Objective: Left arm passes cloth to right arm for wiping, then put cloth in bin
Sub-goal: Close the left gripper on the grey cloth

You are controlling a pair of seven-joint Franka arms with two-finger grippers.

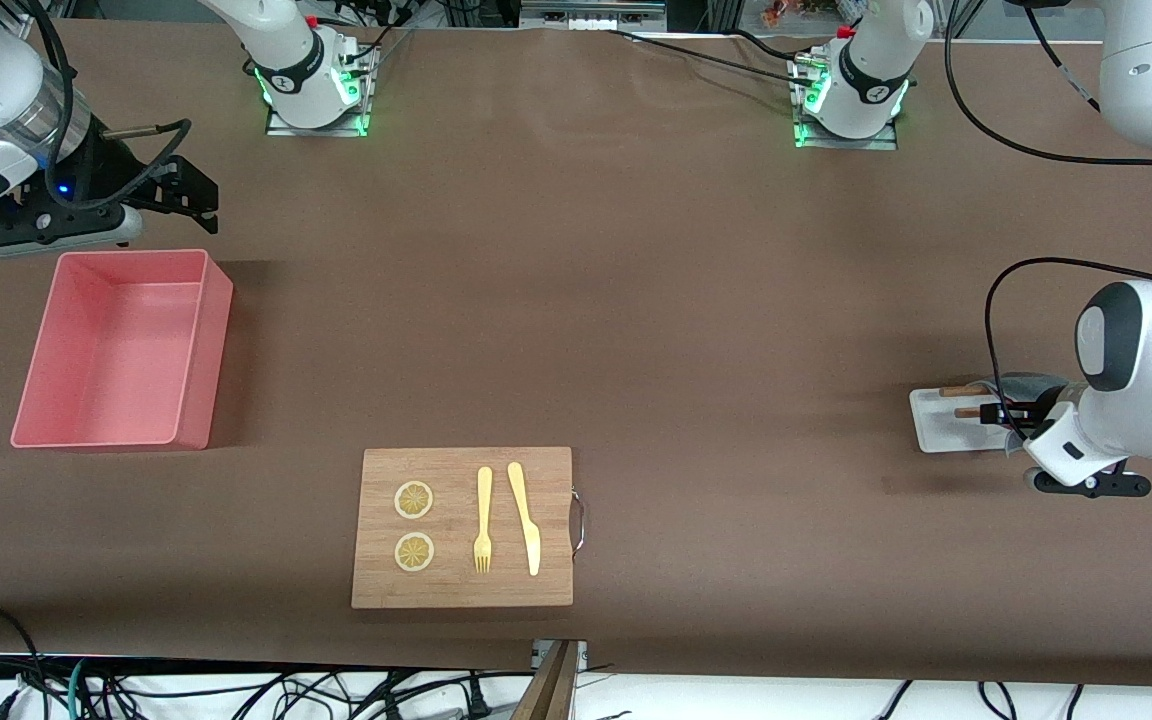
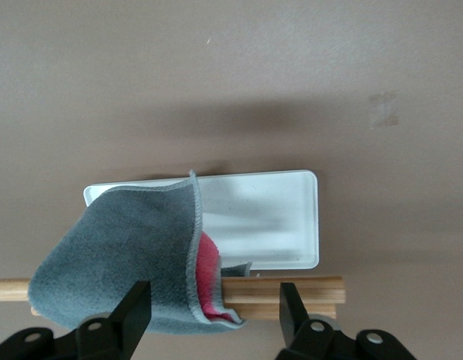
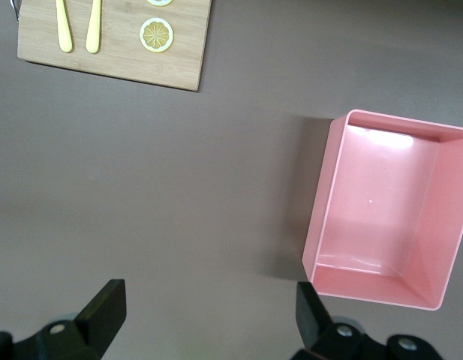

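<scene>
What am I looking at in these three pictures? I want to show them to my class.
Two robot arms stand at a brown table. One picture looks down from across it; the other two come from cameras on each arm's wrist. The left gripper hangs with open jaws over a grey and pink cloth draped on a wooden rod by a white tray. The right gripper waits, jaws open, near the empty pink bin. A board carries a fork, a knife and two lemon slices. Nothing is held.

Soft, napped cloth [image 2: 122, 247], grey with a pink-red underside, stitched hem. Glossy pink plastic bin [image 3: 385, 210]. Smooth white plastic tray [image 2: 269, 221], wooden rod [image 2: 291, 289]. Matt brown surface [image 1: 636, 300]; pale-grained wooden board [image 1: 463, 527].
</scene>
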